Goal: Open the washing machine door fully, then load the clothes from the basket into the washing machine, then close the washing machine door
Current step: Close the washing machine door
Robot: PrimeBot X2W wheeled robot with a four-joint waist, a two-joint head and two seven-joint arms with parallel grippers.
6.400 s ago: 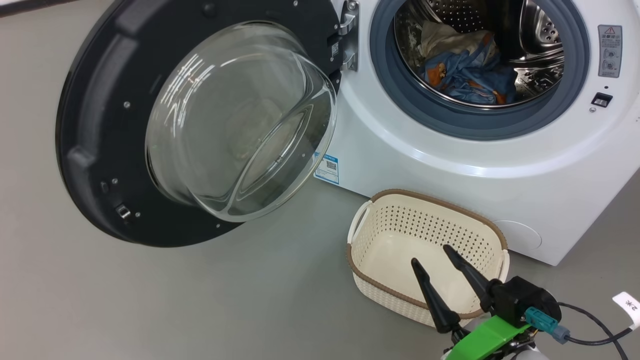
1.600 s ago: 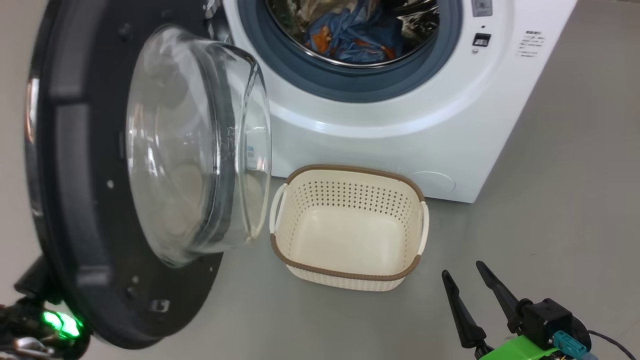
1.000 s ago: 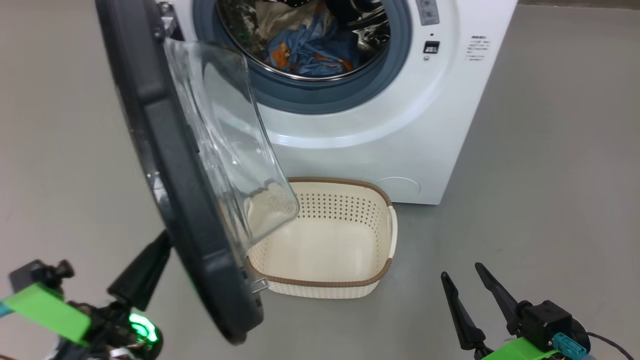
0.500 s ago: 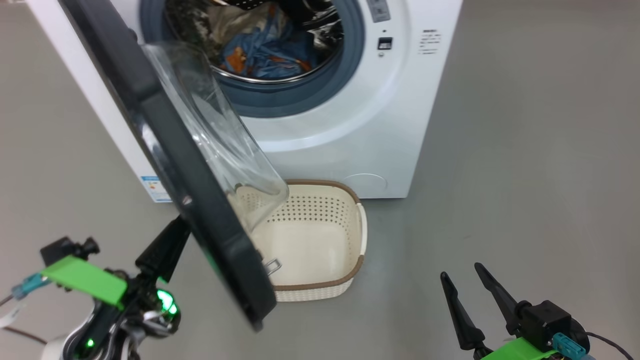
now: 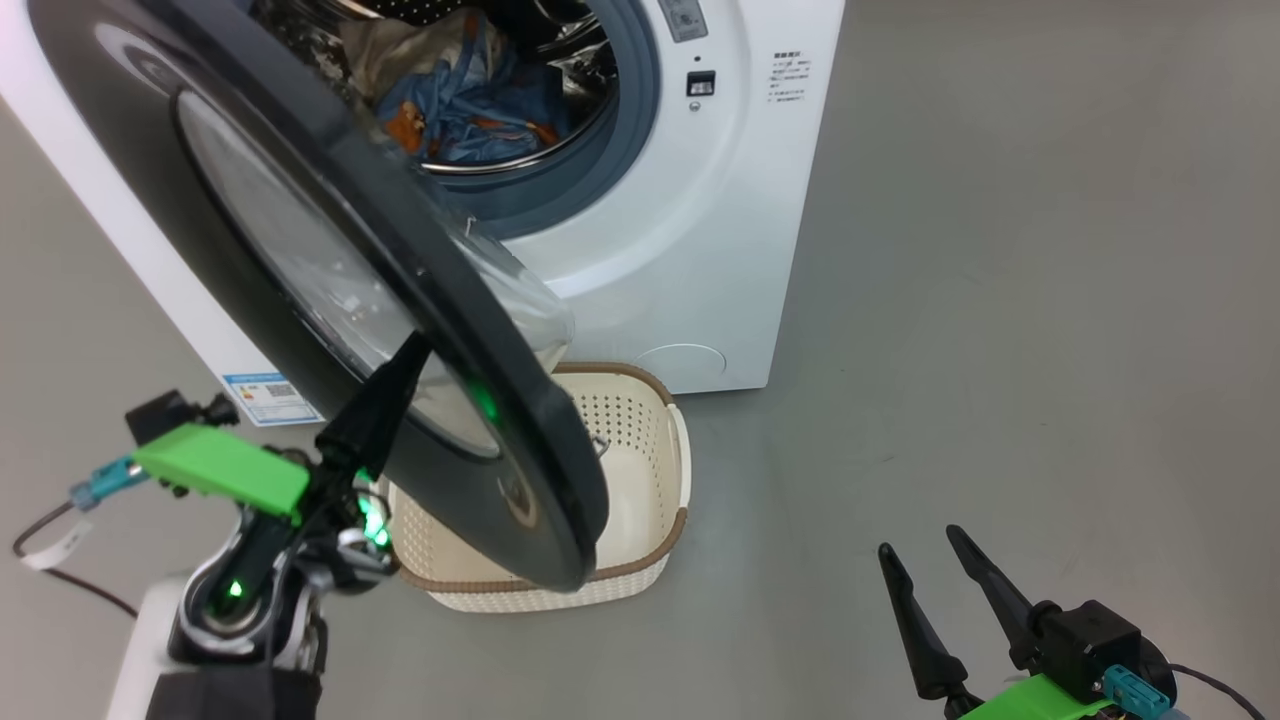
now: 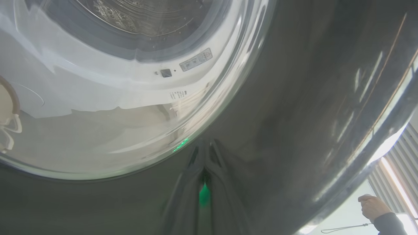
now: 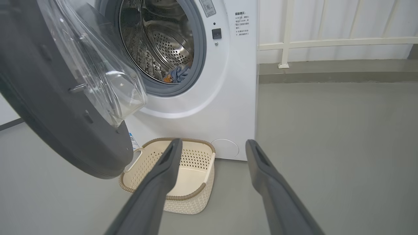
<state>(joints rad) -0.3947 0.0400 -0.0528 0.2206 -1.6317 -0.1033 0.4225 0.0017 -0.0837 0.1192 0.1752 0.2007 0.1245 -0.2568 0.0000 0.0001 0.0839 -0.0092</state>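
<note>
The white washing machine (image 5: 690, 240) stands at the top centre, its drum holding the blue and orange clothes (image 5: 470, 95). The glossy black washing machine door (image 5: 300, 250) hangs partly swung in, outer face toward me, hiding the left of the opening. My left gripper (image 5: 413, 345) is shut, fingertips pressed against that outer face; in the left wrist view the fingers (image 6: 205, 153) meet on the door (image 6: 294, 98). The cream basket (image 5: 683, 520) sits empty on the floor under the door's lower edge. My right gripper (image 5: 918, 540) is open at lower right, holding nothing.
The right wrist view shows the door (image 7: 49, 107) over the basket (image 7: 192, 182), the clothes (image 7: 176, 74) in the drum, and a white railing (image 7: 326, 42) behind the machine (image 7: 235, 98). A person's hand (image 6: 372, 207) holds a cord beyond the door. Grey floor spreads right.
The door has swung further toward the machine, and its outer face is turned toward me. My left gripper has followed it up and right. The head camera has turned; the right gripper is still.
</note>
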